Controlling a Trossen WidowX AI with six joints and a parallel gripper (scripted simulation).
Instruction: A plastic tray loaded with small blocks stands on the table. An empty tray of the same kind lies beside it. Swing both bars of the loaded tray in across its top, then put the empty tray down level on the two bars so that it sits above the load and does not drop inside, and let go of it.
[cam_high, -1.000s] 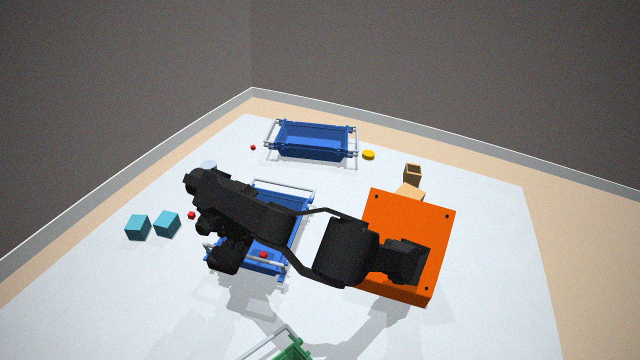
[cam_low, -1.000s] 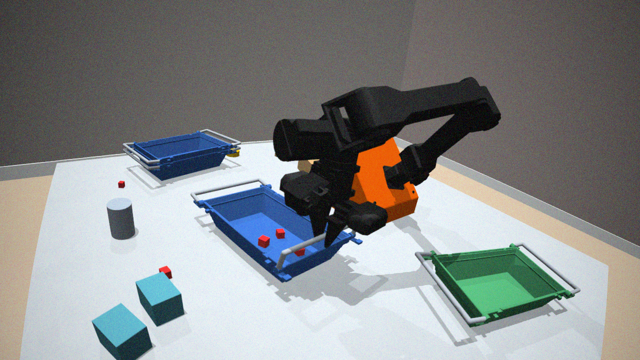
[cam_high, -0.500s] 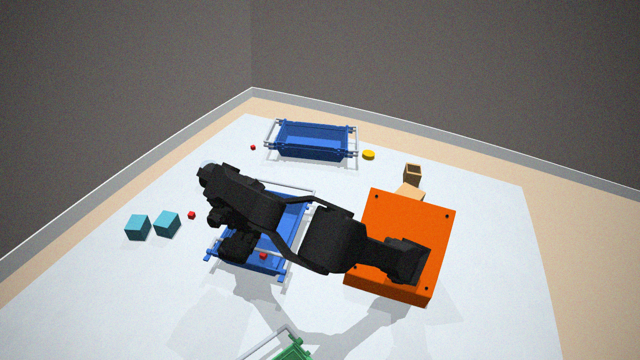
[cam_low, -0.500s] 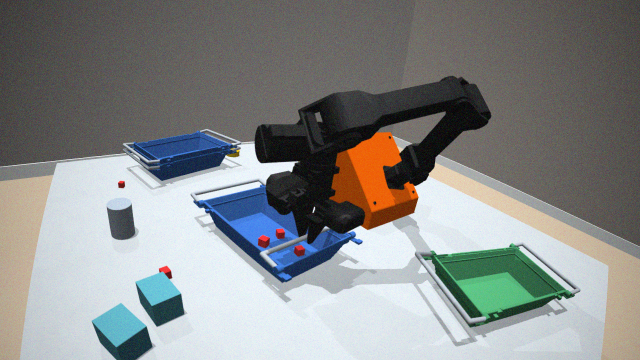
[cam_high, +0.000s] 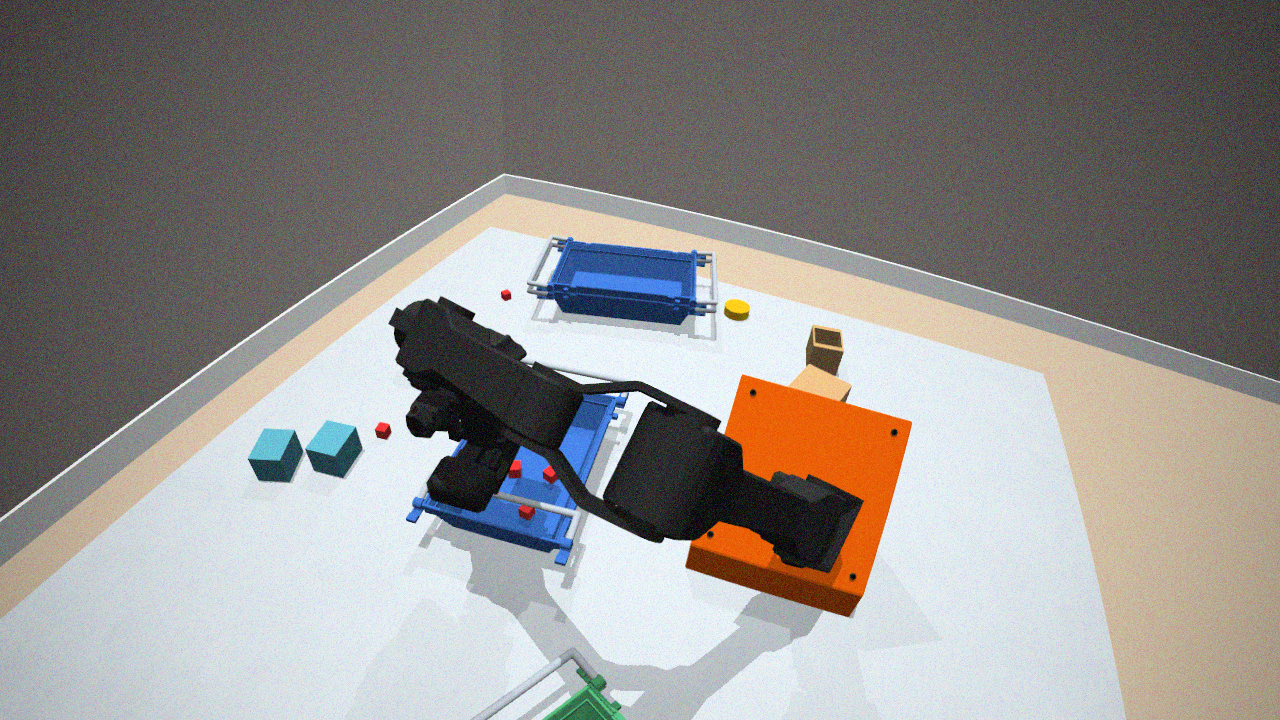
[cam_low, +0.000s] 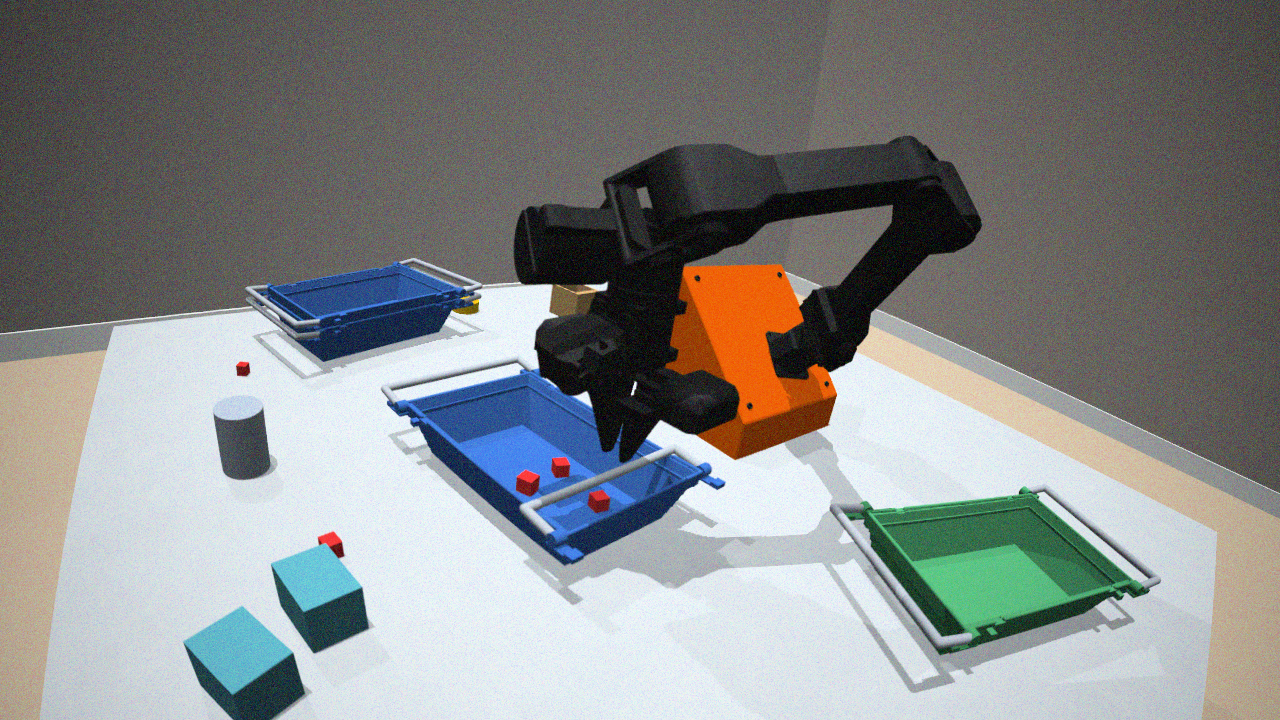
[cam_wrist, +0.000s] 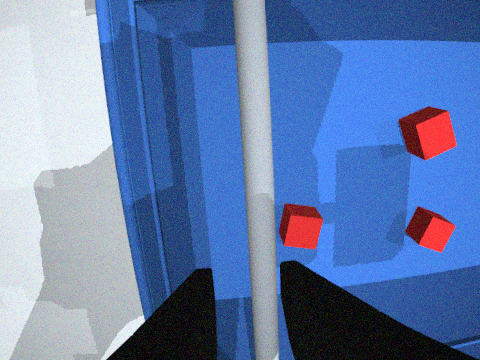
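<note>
White matting (cam_low: 179, 626) covers the table, and the loaded blue tray (cam_low: 483, 438) sits at the centre of the exterior view with three red blocks (cam_wrist: 302, 227) on its floor. Its near bar (cam_low: 572, 495) lies across the tray's top, just inside the end wall. The far bar (cam_low: 456, 374) hangs out past the opposite end. The gripper (cam_low: 623, 447) points down over the near bar, its fingers set narrow and straddling the bar (cam_wrist: 256, 140) loosely, not clamped on it. The empty blue tray (cam_low: 358, 304) rests on the table at upper left, well apart.
</note>
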